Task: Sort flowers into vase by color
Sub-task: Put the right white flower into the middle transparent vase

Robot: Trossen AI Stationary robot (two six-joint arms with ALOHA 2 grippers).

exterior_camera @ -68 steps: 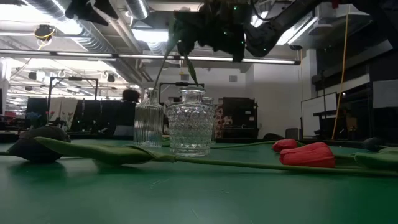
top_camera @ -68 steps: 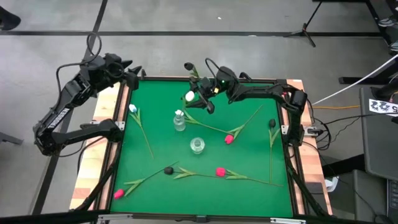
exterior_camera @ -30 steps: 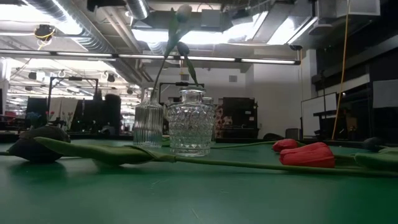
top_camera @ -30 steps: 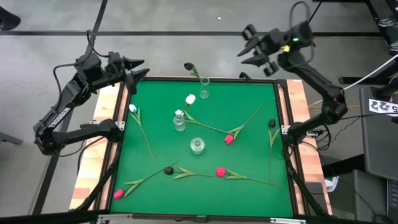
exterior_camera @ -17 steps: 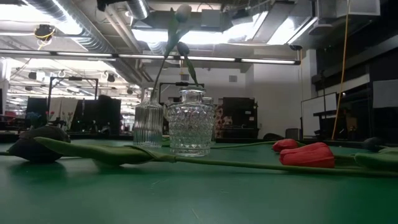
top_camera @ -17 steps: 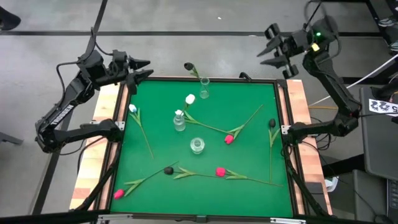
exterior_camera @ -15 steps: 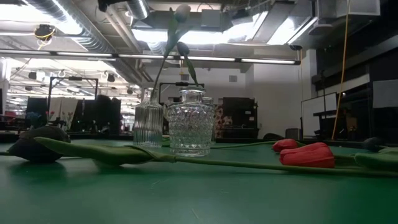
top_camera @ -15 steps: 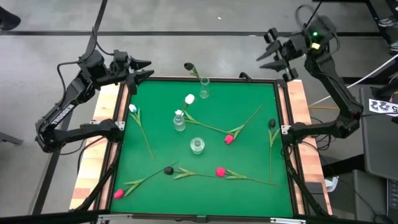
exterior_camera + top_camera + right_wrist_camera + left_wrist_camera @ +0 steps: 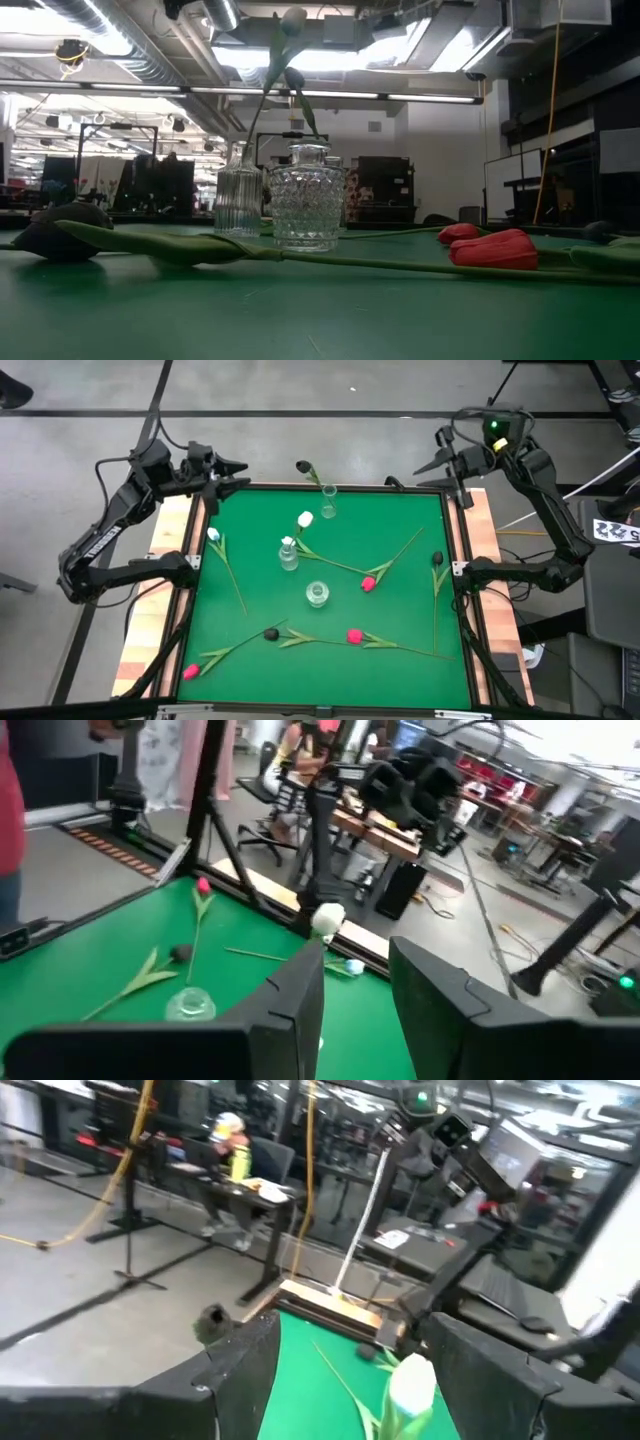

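From above, we see both arms parked off the far corners of the green table (image 9: 400, 600). The left gripper (image 9: 232, 472) hangs spread and empty over the far-left corner; the right gripper (image 9: 447, 463) sits over the far-right corner, part-way apart, gripping nothing. One black tulip (image 9: 305, 467) already stands in the far vase (image 9: 328, 502). A middle vase (image 9: 288, 556) and a near vase (image 9: 317, 595) stand toward the centre. The white tulip (image 9: 306, 519) lies beside the middle vase, its stem running away toward the right side of the table. We judge it the likely next pick: it lies inward and nearer us from both grippers, the left one a shade nearer its head. Another white flower (image 9: 213, 535) lies by the left edge, stem pointing toward the near side, close to the left arm. Red and black tulips are scattered over the near half.

At table height we see the ribbed vase (image 9: 238, 200) and the cut-glass vase (image 9: 305, 208) side by side, a stem rising behind them, a dark head (image 9: 60, 232) at left and red heads (image 9: 500, 247) at right. No gripper shows.

Through the left wrist we look between spread fingers (image 9: 240, 1370) at a white head (image 9: 412, 1385) just ahead.

Through the right wrist, the fingers (image 9: 300, 990) stand apart; a white head (image 9: 327, 920) lies beyond them, across the felt.
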